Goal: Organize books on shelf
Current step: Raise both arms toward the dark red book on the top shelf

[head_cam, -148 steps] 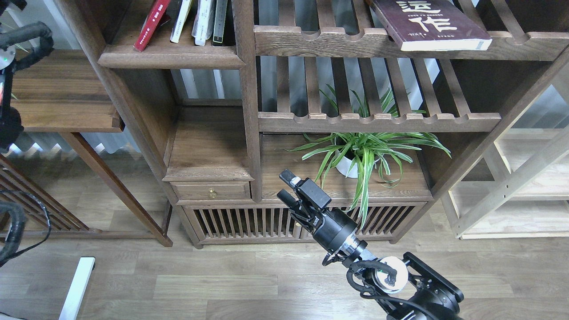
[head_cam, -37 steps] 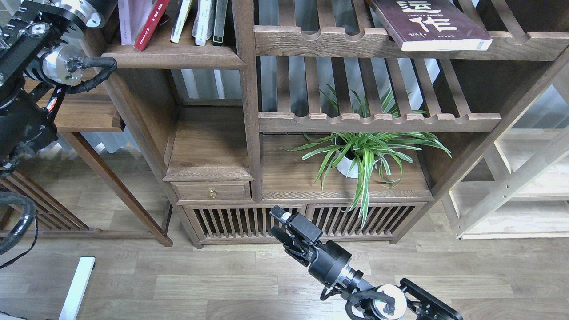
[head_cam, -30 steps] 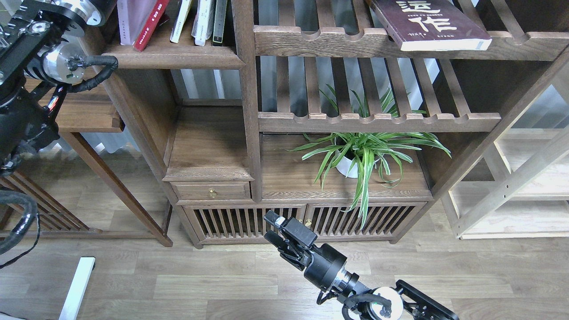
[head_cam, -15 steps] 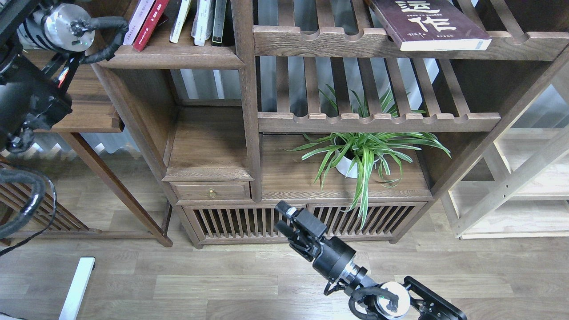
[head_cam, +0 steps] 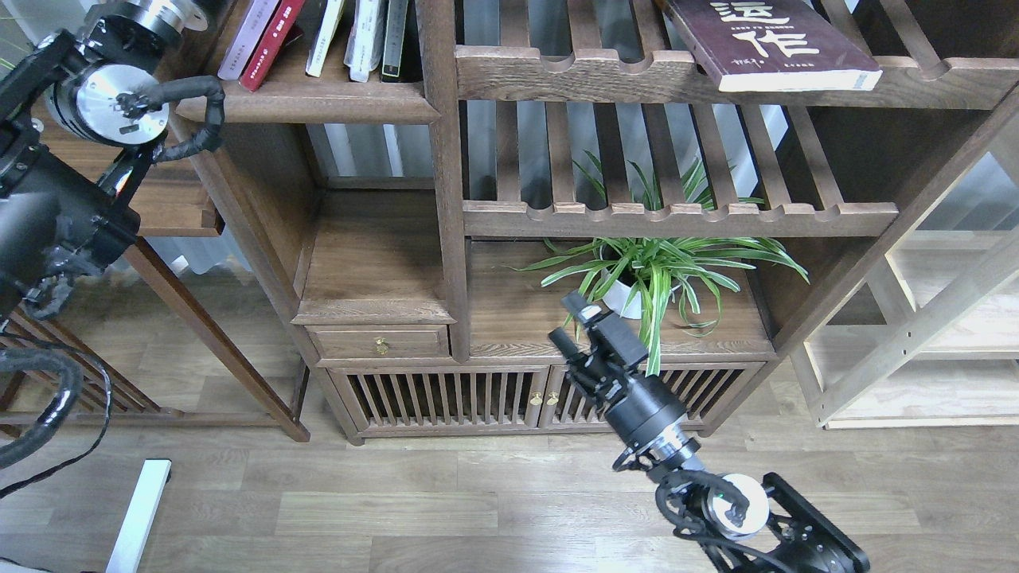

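On the solid upper-left shelf board (head_cam: pixel 306 102), the pale lilac book (head_cam: pixel 239 38) and the red book (head_cam: pixel 272 40) are leaning side by side, touching, with further upright books (head_cam: pixel 368 36) standing just to their right. The left arm (head_cam: pixel 103 87) is reaching up at the top-left corner; its gripper is lying outside the view, so its jaw state cannot be told. The maroon book (head_cam: pixel 768 40) is lying flat on the slatted top-right shelf (head_cam: pixel 589 76), its corner overhanging the front rail. The right gripper (head_cam: pixel 567 318) is hovering empty near the potted plant (head_cam: pixel 649 274), its two fingers wide open and holding nothing.
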### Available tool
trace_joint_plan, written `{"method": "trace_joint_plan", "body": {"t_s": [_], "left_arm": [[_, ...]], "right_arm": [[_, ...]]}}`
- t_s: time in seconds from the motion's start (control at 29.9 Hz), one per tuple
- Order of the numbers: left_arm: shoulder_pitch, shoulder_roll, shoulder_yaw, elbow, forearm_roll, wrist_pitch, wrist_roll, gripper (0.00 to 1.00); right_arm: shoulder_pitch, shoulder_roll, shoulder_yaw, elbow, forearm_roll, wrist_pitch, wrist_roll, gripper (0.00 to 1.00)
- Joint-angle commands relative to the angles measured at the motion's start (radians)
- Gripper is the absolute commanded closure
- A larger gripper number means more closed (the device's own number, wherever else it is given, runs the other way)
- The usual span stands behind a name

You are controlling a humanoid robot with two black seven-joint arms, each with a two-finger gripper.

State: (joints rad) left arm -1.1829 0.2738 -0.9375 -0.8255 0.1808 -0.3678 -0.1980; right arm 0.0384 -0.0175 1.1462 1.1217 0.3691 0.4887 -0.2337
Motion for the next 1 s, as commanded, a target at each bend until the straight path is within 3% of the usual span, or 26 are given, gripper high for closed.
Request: {"method": "trace_joint_plan", "body": {"t_s": [0.0,0.27,0.7,0.77,0.9,0.97], "left_arm": [[0.019,0.015,-0.020,-0.004,-0.056,-0.121,0.017,0.01],[0.083,0.044,-0.046,-0.078,-0.204,-0.121,0.015,0.02],[0.249,0.059,-0.050,-0.487,-0.221,-0.121,0.023,0.02],[0.275,0.059,-0.047,-0.521,-0.219,-0.121,0.047,0.03],[0.321,0.045,-0.040,-0.576,-0.218,-0.121,0.138,0.03],[0.348,0.028,-0.026,-0.604,-0.204,-0.121,0.153,0.03]], "right_arm": [[-0.029,0.007,0.029,0.021,0.002,0.000,-0.001,0.04],[-0.048,0.004,0.067,0.082,0.002,0.000,-0.001,0.06],[0.047,0.001,0.262,0.095,0.002,0.000,0.002,0.06],[0.061,0.001,0.289,0.093,0.005,0.000,0.002,0.05],[0.113,-0.002,0.339,0.093,0.011,0.000,0.002,0.06],[0.135,-0.005,0.357,0.093,0.011,0.000,0.002,0.06]]}}
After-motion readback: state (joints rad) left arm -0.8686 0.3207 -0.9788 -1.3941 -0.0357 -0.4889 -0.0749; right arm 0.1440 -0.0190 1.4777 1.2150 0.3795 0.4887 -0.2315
